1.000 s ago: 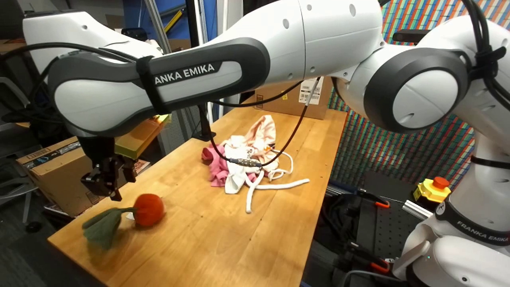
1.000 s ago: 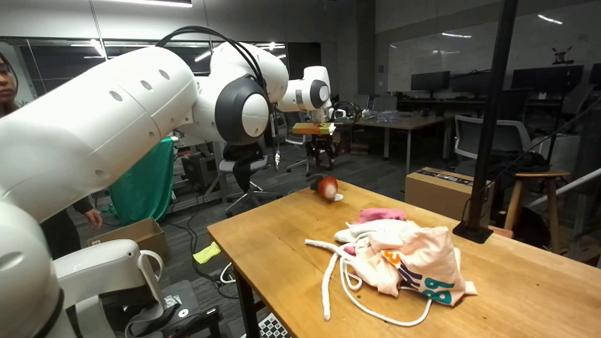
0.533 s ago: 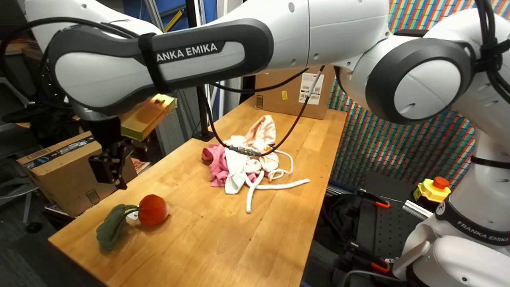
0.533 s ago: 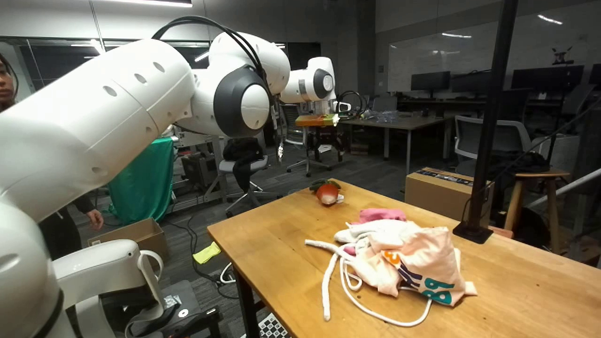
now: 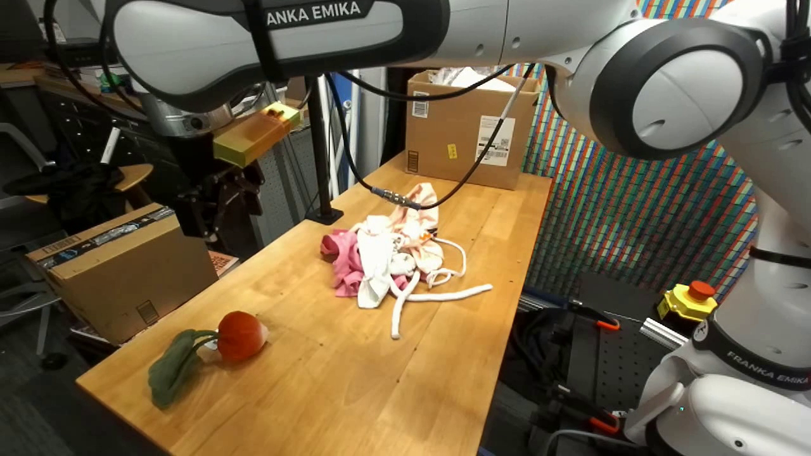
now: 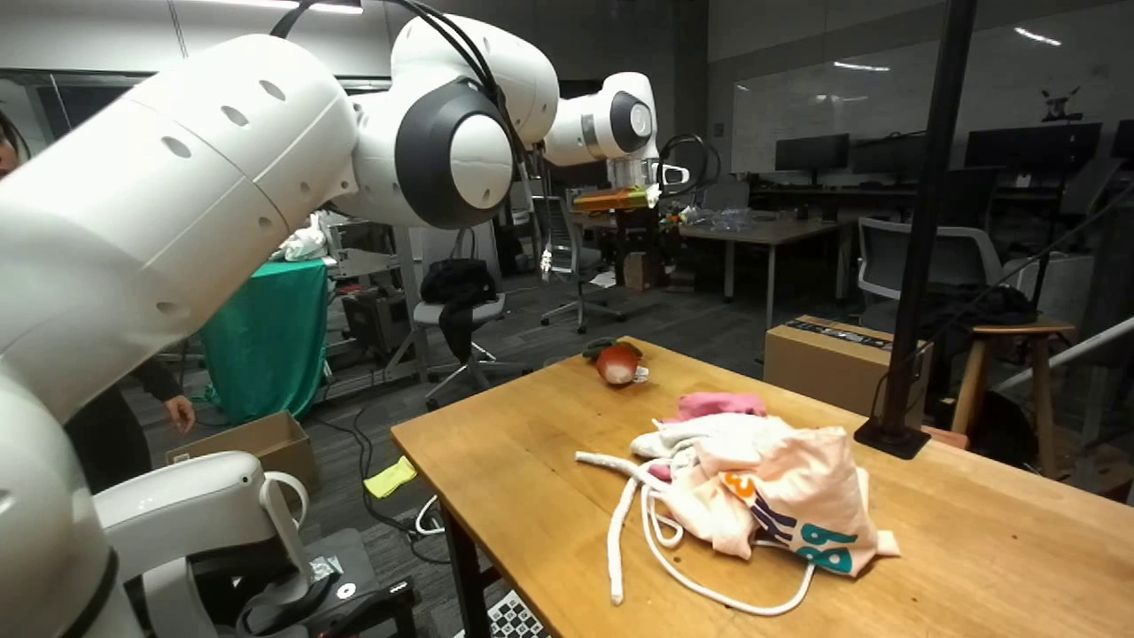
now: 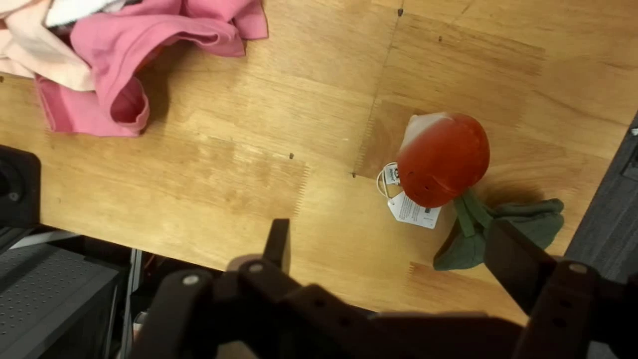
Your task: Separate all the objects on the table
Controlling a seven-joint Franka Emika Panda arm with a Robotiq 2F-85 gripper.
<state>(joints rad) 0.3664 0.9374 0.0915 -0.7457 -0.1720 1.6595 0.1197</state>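
You had the pincer [image 7: 391, 234] spread wide, holding nothing, raised clear of the counter [image 5: 355, 392]. Your red ball [image 7: 446, 157] with its green leafy stem [image 5: 174, 364] lay near a corner, apart from the rest. The others sat bunched together — beige cloth [image 6: 815, 461] partly over the pink cloth [image 7: 114, 55], white rope [image 5: 453, 295] running out onto the counter. A cardboard box [image 5: 437, 136] stood at the opposite end.

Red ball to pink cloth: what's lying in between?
Bare tabletop between the pink cloth and the red ball, except white tags at the ball's edge. It shows in the wrist view.
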